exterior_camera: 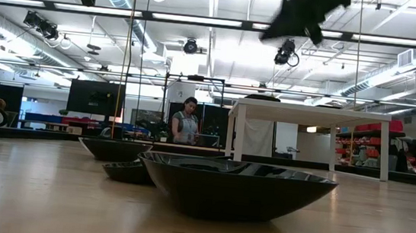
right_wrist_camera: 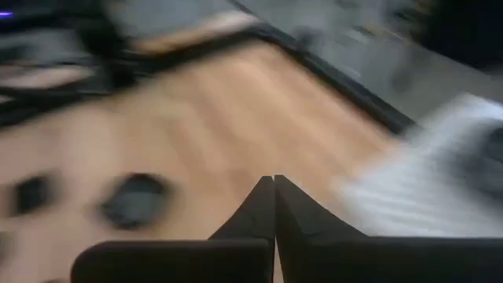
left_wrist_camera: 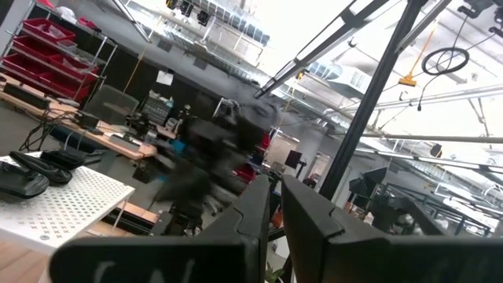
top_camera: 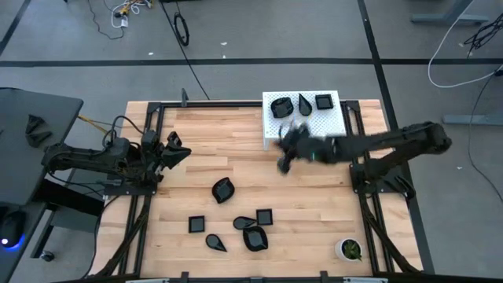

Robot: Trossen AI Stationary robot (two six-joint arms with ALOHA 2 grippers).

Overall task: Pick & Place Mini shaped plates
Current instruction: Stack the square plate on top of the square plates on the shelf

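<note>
High view first: we see the wooden desk [top_camera: 236,169] spanning the middle, with a white perforated board [top_camera: 306,119] at its far edge. Our right arm reaches from the right side across the board's near edge, and its right pincer [top_camera: 284,159] hangs above the desk just off the board's corner, fingers pressed fully together with nothing between them. Our left arm waits at the desk's left edge, its left pincer [top_camera: 178,148] nearly closed and empty. Three mini shaped plates [top_camera: 302,104] sit in a row on the board. Six more plates lie on the near half of the desk: one alone [top_camera: 223,189] toward the middle, five clustered [top_camera: 250,230] nearer the front. A small white cup [top_camera: 349,249] stands at the near right corner.
</note>
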